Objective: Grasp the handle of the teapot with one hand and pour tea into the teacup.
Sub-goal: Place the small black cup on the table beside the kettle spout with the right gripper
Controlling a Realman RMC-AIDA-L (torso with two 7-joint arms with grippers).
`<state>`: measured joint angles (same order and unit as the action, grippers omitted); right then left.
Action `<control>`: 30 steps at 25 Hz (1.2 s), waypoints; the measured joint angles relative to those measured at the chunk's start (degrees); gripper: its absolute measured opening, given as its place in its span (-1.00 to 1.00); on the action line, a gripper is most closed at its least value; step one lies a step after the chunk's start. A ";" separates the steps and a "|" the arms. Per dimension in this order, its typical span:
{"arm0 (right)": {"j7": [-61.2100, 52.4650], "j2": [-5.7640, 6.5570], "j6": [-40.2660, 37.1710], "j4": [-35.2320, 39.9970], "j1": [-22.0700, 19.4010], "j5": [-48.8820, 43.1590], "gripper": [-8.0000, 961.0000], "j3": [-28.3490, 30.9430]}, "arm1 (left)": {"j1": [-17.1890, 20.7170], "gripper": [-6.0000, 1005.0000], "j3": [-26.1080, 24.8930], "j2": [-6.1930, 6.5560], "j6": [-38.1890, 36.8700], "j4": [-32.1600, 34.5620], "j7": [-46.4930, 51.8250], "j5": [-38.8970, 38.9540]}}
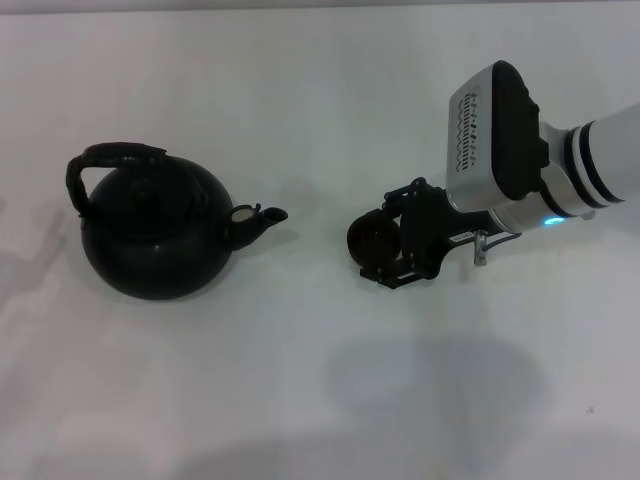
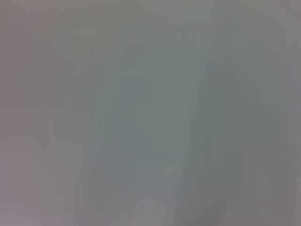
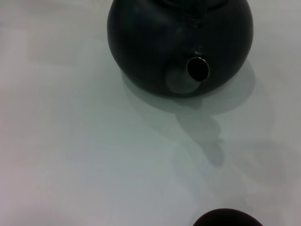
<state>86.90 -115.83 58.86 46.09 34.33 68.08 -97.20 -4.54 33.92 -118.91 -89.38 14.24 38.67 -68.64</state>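
Teacup (image 1: 372,238) sits gripped in right tool (image 1: 388,245), spout-side of teapot (image 1: 155,235).

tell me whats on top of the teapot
An arched handle spans the teapot's top, with a knobbed lid beneath it. Nothing grips it. The tea inside is hidden.

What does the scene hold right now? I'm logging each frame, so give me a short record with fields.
teapot: upright on the white table, on the robot's left, spout toward the teacup
handle: arched over the lid, nothing gripping it
teacup: right of the spout, apart from it
right gripper: at the teacup, fingers either side of it
left gripper: not in view
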 joint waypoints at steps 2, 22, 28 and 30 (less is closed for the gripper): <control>-0.12 -0.02 -0.13 -0.03 0.02 0.00 0.50 0.05 | 0.01 0.57 0.00 0.00 0.00 0.02 0.00 0.00; 0.51 0.44 9.05 0.98 0.76 1.80 0.83 5.71 | 0.50 0.57 -0.23 0.09 0.45 0.20 -0.08 0.00; 3.56 0.45 10.33 5.49 -2.83 3.69 0.83 13.08 | 0.47 0.57 -0.27 0.08 0.18 0.18 -0.09 0.01; 4.61 0.51 10.64 6.60 -3.86 4.48 0.83 15.78 | 0.46 0.57 -0.24 0.08 0.04 0.23 -0.08 0.09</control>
<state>91.51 -115.32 69.51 52.69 30.47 72.56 -81.43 -4.08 33.68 -118.83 -89.35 14.47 38.58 -68.55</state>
